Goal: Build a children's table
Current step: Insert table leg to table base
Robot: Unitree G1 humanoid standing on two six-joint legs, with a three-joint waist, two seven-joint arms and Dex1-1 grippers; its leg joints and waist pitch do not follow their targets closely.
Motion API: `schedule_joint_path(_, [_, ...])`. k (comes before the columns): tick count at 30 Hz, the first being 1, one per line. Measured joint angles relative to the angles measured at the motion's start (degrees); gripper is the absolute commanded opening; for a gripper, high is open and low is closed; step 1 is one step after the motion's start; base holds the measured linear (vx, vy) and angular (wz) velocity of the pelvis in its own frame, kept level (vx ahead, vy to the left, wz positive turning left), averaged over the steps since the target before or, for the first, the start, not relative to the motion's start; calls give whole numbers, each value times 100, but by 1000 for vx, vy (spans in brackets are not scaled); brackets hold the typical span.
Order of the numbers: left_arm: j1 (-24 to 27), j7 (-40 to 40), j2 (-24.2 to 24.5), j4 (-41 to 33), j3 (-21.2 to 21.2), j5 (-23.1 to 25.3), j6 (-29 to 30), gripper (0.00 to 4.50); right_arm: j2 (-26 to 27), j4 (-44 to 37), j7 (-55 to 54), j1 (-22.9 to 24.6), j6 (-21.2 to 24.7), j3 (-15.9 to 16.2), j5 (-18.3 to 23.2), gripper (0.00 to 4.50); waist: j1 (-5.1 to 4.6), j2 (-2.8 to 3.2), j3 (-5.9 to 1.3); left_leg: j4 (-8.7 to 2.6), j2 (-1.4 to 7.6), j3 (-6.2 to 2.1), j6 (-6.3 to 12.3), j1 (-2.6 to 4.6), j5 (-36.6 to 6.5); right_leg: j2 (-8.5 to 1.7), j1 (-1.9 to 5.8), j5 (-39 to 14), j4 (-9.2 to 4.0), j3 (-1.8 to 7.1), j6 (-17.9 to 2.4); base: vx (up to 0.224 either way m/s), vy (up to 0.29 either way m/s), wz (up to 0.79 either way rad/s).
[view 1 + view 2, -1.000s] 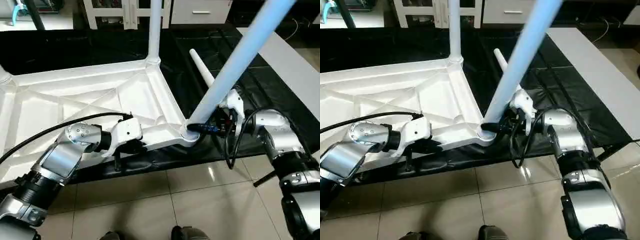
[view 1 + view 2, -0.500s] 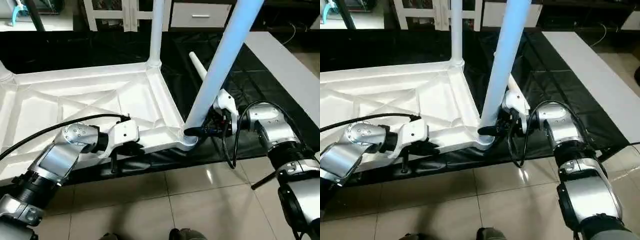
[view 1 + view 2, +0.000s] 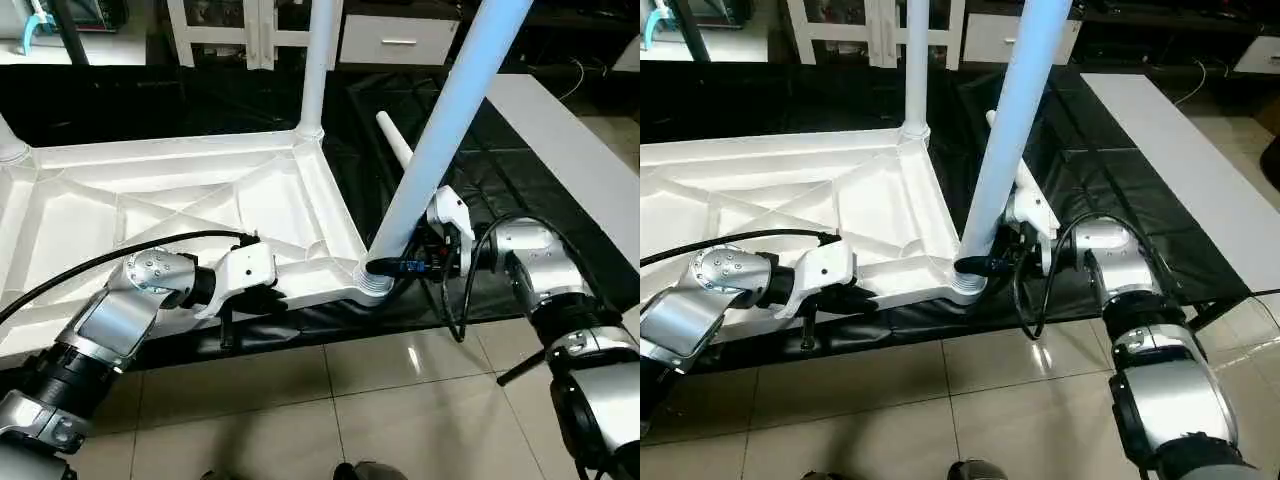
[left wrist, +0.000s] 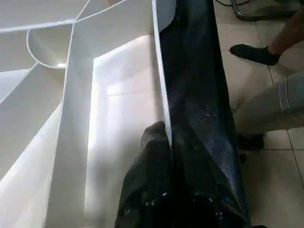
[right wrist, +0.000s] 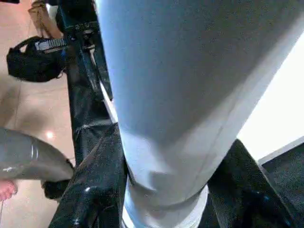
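Two grips: left jaws pinch the top's rim (image 4: pixel 161 95), right jaws clamp leg (image 3: pixel 440 150) near socket (image 3: pixel 372 283); tilted, it could jam.

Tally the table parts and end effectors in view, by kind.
Table top: 1
Legs clearly seen: 3 (far leg, gripped leg, loose leg)
End effectors: 2 (left end effector, right end effector)
Total: 6

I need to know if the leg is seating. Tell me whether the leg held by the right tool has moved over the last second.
Yes. The leg in the right tool has swung more upright, its upper end moving toward the standing far leg; its foot stays at the corner socket.
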Motion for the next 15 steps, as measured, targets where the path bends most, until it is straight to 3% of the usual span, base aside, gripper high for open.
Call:
schedule_joint_path(6, [1, -10, 1, 5, -6, 3, -4, 0, 28, -22, -61, 62, -6, -54, 13, 188, -5, -1, -2, -10, -1, -1, -2, 6, -1, 0, 13, -3, -16, -1, 5, 0, 0, 0])
schedule_joint_path(10, [6, 38, 5, 48, 37, 49, 67, 0, 198, -25, -515, 127, -6, -94, 13, 188, -64, -18, -12, -11, -2, -11, -29, 27, -19, 2, 4, -20, -20, -1, 33, 0, 0, 0])
schedule_joint_path(15, [-51, 702, -389, 47, 147, 261, 767, 0, 616, -104, -2165, 322, -6, -243, 13, 188, -192, -21, -12, -18, -47, -84, -38, 97, -26, -5, 27, -41, -30, -5, 64, 0, 0, 0])
